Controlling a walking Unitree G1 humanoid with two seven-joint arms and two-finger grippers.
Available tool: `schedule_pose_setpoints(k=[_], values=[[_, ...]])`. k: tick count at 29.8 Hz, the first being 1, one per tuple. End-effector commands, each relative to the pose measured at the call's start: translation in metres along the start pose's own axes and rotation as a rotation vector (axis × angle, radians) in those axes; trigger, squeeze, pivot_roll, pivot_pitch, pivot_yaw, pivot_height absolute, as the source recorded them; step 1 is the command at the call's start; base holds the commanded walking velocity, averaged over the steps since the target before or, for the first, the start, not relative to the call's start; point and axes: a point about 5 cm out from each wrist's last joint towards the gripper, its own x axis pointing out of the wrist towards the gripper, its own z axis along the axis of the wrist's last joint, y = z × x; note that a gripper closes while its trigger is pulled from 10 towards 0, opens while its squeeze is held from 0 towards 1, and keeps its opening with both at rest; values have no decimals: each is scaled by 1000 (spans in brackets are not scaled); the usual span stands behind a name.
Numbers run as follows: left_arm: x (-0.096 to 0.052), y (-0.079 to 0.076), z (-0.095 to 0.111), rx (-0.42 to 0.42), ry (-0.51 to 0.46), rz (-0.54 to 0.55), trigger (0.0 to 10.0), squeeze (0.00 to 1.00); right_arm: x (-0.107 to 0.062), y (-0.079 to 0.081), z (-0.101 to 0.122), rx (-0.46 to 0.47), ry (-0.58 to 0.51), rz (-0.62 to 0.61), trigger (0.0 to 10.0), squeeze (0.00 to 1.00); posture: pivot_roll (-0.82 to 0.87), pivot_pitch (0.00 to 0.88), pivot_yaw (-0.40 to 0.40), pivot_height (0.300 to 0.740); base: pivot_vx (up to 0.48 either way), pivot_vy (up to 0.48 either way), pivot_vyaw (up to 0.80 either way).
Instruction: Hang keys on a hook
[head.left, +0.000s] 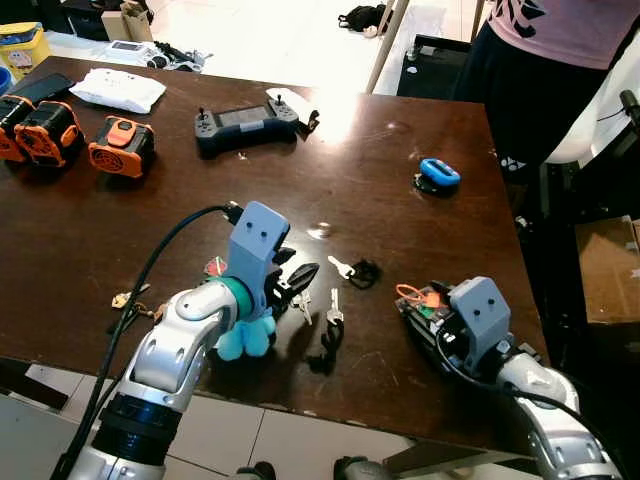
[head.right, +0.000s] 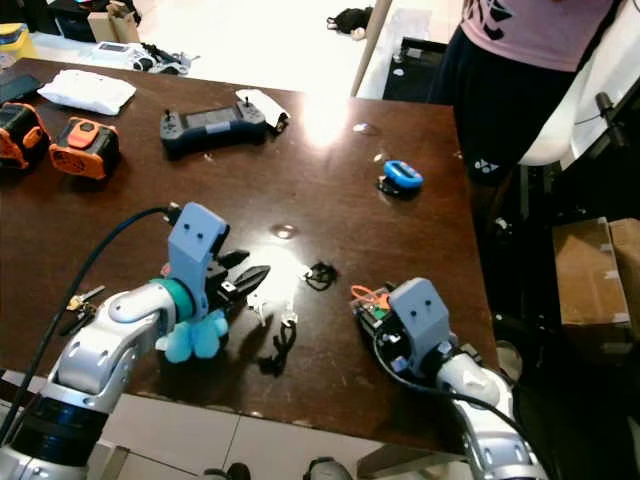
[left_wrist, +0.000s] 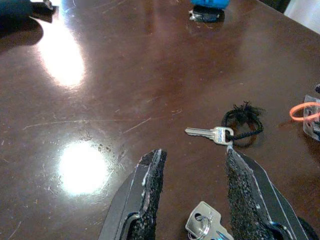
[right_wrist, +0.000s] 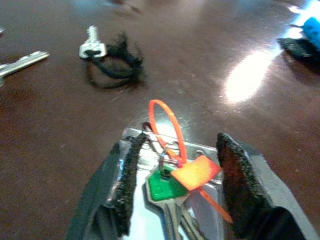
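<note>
Currently both arms are down at the near edge of a dark brown table (head.left: 400, 180). Left gripper (left_wrist: 195, 200) sits low over the tabletop near the front middle, fingers (left_wrist: 145, 195) spread apart with nothing clamped; a silver key (left_wrist: 206, 227) on a ring lies on the wood in the gap between them, close to the wrist end. Just beyond the fingertips lies a second key (left_wrist: 207, 133) tied to a loop of black cord (left_wrist: 243, 120), flat on the table and apart from the gripper. A third key with black cord (head.left: 328, 335) lies near the front edge, beside the left gripper. A light blue fuzzy thing lies on the table under the left wrist. Right gripper (right_wrist: 175, 175) rests toward the front right of the table, fingers open wide on either side of a bunch of keys (right_wrist: 172, 192) carrying a green tag, an orange tag and an orange zip-tie loop (right_wrist: 165, 125); the bunch sits on a shiny metal piece between the fingers, and I cannot tell whether the pads touch it. Farther back on the table: a dark handheld controller (head.left: 245, 125), three orange-and-black packs (head.left: 85, 140), a white cloth (head.left: 120, 90), a small blue object (head.left: 438, 175). More keys (head.left: 130, 305) lie at the left front edge. A person in a pink top (head.left: 570, 30) stands at the far right corner.
</note>
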Motion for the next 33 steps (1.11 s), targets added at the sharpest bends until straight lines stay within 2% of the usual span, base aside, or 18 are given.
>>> schedule_pose_setpoints(k=[1, 7, 15, 19, 21, 24, 25, 26, 27, 28, 29, 30, 31, 33], values=[[-2, 0, -9, -7, 37, 2, 10000, 0, -7, 6, -27, 24, 105, -43, 0, 0, -206, 125, 55, 740, 0, 0, 0], [-2, 1, -9, -8, 41, 6, 10000, 0, -1, 6, -31, 77, 73, -151, 0, 0, -205, 128, 59, 740, 0, 0, 0], [-3, 2, -9, -10, 44, 9, 10000, 0, 2, 5, -33, 103, 68, -211, 0, 0, -203, 134, 62, 740, 0, 0, 0], [-3, 2, -9, -12, 47, 13, 10000, 0, 6, 2, -30, 163, 36, -242, 0, 0, -202, 139, 60, 740, 0, 0, 0], [-3, 2, -9, -12, 47, 13, 10000, 0, 6, 2, -30, 163, 36, -242, 0, 0, -202, 139, 60, 740, 0, 0, 0], [-3, 2, -10, -15, 48, 19, 10000, 0, 11, 0, -18, 304, -44, -268, 0, 0, -201, 140, 54, 740, 0, 0, 0], [-3, 2, -10, -15, 48, 19, 10000, 0, 11, 0, -18, 304, -44, -268, 0, 0, -201, 140, 54, 740, 0, 0, 0], [-3, 2, -10, -16, 48, 25, 10000, 0, 14, 1, -9, 376, -98, -258, 0, 0, -199, 140, 52, 740, 0, 0, 0], [-3, 2, -10, -16, 48, 25, 10000, 0, 14, 1, -9, 376, -98, -258, 0, 0, -199, 140, 52, 740, 0, 0, 0], [-3, 3, -10, -17, 47, 32, 10000, 0, 17, 4, 7, 444, -176, -226, 0, 0, -197, 141, 51, 740, 0, 0, 0], [-3, 3, -10, -17, 47, 32, 10000, 0, 17, 4, 7, 444, -176, -226, 0, 0, -197, 141, 51, 740, 0, 0, 0], [-3, 4, -10, -17, 46, 42, 10000, 0, 18, 7, 24, 506, -263, -194, 4196, 0, -198, 141, 50, 740, 0, 0, 0], [-3, 5, -9, -17, 44, 52, 10000, 0, 18, 9, 43, 547, -350, -160, 10000, 0, -199, 140, 50, 740, 0, 0, 0], [-3, 5, -9, -17, 44, 52, 10000, 0, 18, 9, 43, 547, -350, -160, 10000, 0, -199, 140, 50, 740, 0, 0, 0]])
